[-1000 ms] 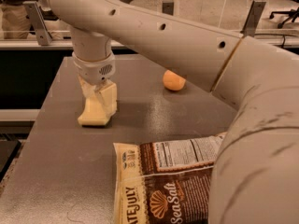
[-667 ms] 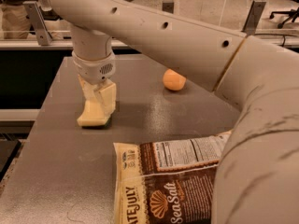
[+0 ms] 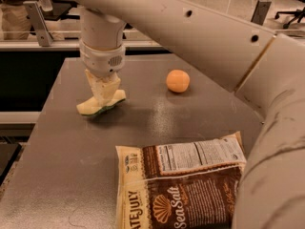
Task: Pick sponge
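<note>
The arm arcs over the table, gripper pointing down, fingers pinching the tilted sponge

The sponge is a soft, pale yellow block with a thin dark green underside. It lies tilted at the far left of the table, right end raised and left end low near the surface. The gripper pinches it from directly above.

Arm outstretched, pincer hanging low, pointing down, clamped on the sponge.
</note>
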{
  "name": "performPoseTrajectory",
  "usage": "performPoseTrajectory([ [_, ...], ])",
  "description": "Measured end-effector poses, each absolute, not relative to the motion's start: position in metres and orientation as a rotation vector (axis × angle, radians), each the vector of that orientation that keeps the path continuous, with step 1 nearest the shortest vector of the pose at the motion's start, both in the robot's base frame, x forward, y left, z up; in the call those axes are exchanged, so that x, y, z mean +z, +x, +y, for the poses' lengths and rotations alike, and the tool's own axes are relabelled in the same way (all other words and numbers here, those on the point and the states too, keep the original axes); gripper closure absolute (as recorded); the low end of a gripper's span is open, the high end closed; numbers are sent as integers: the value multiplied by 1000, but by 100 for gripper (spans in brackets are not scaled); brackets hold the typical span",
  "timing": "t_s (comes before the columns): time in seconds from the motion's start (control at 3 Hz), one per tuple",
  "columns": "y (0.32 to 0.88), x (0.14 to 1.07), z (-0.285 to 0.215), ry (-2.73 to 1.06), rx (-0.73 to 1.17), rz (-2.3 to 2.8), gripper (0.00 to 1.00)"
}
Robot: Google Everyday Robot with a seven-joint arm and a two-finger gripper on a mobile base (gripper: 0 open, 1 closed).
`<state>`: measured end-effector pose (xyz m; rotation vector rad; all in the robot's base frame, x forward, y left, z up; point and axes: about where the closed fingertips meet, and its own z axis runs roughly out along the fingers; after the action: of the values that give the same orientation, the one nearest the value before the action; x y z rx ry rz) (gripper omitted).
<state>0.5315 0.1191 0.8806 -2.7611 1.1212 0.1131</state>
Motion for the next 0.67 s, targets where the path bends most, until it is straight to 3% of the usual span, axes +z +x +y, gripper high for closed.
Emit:
performPoseTrajectory([
  [0.67, 530, 930, 108, -2642, 177, 1137, 100],
])
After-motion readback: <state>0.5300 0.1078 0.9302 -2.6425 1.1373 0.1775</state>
